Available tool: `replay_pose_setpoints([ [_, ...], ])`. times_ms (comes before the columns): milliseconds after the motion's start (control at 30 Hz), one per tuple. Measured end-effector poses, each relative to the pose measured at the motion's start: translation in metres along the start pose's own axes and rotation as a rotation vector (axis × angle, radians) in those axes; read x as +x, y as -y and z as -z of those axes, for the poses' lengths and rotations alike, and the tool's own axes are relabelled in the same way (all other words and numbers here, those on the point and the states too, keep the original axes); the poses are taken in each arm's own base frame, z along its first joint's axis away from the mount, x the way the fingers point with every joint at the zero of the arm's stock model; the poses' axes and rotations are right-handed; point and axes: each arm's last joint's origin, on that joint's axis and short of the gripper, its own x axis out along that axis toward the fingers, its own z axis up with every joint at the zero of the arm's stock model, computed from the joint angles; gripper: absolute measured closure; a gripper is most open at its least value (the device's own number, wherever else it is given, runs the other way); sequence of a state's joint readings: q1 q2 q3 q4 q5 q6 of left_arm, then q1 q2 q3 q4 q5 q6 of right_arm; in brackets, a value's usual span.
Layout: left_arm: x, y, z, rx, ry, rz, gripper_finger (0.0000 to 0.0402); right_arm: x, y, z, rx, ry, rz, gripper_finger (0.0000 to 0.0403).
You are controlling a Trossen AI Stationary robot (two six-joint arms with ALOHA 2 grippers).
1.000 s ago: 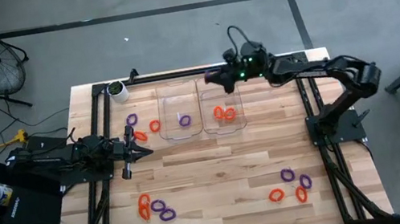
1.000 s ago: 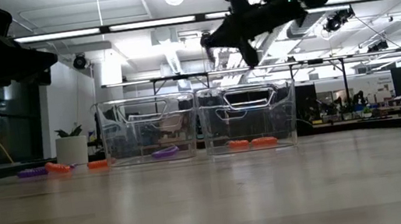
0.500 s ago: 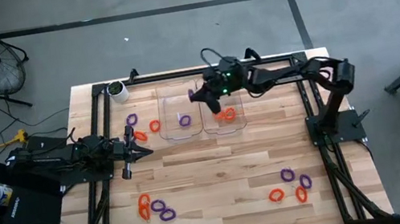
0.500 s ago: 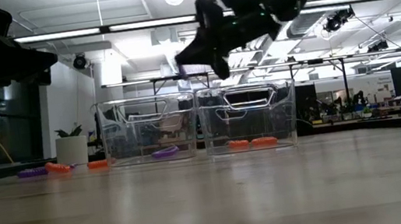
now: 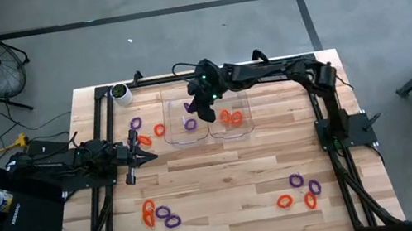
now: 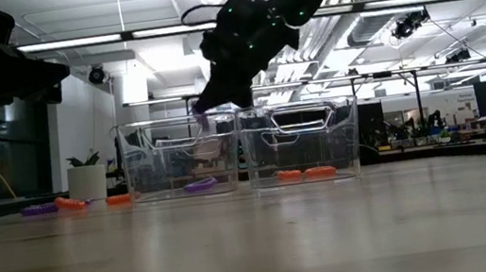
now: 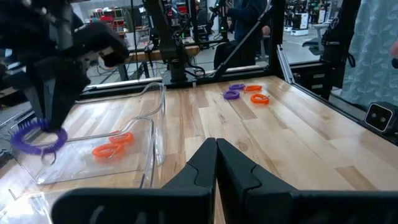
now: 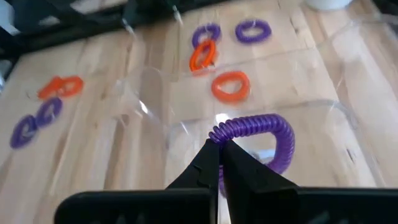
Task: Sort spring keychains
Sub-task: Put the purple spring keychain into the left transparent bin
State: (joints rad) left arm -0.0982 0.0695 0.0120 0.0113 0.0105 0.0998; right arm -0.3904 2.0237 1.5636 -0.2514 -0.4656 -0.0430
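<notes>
My right gripper (image 5: 203,109) reaches over the left clear tray (image 5: 173,104) and is shut on a purple spring keychain (image 8: 256,138). The low view shows it just above that tray's rim (image 6: 206,111). One purple keychain (image 5: 190,124) lies in the left tray, and two orange ones (image 5: 230,116) lie in the right tray (image 5: 242,99). More orange and purple keychains lie on the table in three groups (image 5: 160,214) (image 5: 298,191) (image 5: 141,130). My left gripper (image 5: 143,152) waits shut, high over the table's left side. My right gripper pinches the purple keychain between its two fingertips, on the coil at one side of the loop (image 8: 217,132). The fingers come from above, slanting down. The loop hangs below them (image 7: 36,138), lifted clear over the left tray.
A white pot with a green plant (image 5: 120,94) stands at the far left corner. The two trays sit side by side at the table's far middle. Bare wood (image 5: 224,171) lies between the trays and the near groups of keychains. A black frame runs along the table's edges.
My right arm has swung toward the table's left, from above the right tray's far side to over the left tray. Its gripper has tipped downward and come lower toward that tray's rim. My left arm has kept still.
</notes>
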Motion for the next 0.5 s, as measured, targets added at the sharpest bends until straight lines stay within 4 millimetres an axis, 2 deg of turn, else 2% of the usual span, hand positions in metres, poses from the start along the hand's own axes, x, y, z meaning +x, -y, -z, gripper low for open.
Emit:
replay_pose_setpoints([
  [233,0.0000,0.0000,0.0000,0.000,0.000,0.000,0.0401,0.0111,0.0048,0.0058,0.012,-0.052,0.052,0.0382],
  [333,0.0000,0.0000,0.0000,0.000,0.000,0.000,0.0401,0.0119,0.0045,0.0076,0.014,-0.074,0.118,0.0357],
  [500,0.0000,0.0000,0.0000,0.000,0.000,0.000,0.0401,0.0127,0.0025,0.0080,0.020,-0.076,0.103,0.0303],
])
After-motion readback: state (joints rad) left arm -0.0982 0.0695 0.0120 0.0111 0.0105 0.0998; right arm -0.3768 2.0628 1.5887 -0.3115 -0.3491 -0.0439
